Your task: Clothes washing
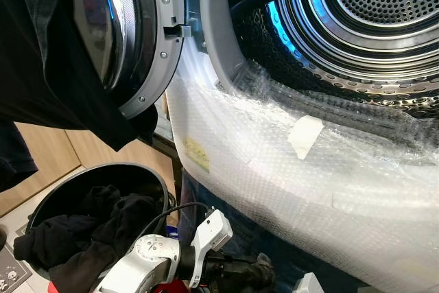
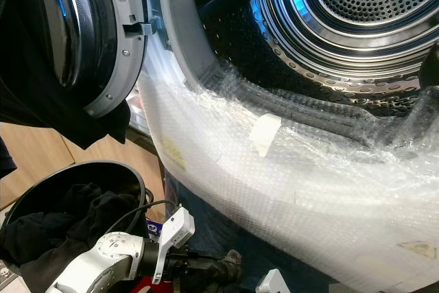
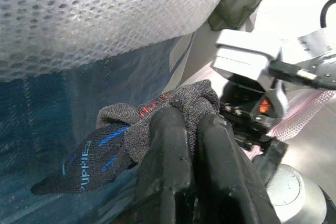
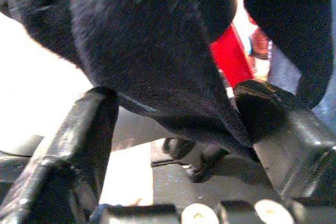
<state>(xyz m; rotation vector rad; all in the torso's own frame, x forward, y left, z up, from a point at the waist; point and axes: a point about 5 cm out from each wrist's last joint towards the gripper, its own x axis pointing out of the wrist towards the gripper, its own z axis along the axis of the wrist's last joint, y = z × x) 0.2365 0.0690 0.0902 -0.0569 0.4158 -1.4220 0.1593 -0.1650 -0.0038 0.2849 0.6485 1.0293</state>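
My left gripper hangs low in front of the washing machine, shut on a dark grey sock with blue stripes and red marks. The right arm's white wrist sits close beside it. In the right wrist view my right gripper is open, its fingers spread wide on either side of a hanging black cloth. The drum stands open at the upper right. A black basket of dark clothes stands at the lower left.
Bubble wrap covers the machine's front below the drum opening. The round door is swung open to the left, with a black garment hanging before it. Wooden panelling lies behind the basket. Something red is on the floor.
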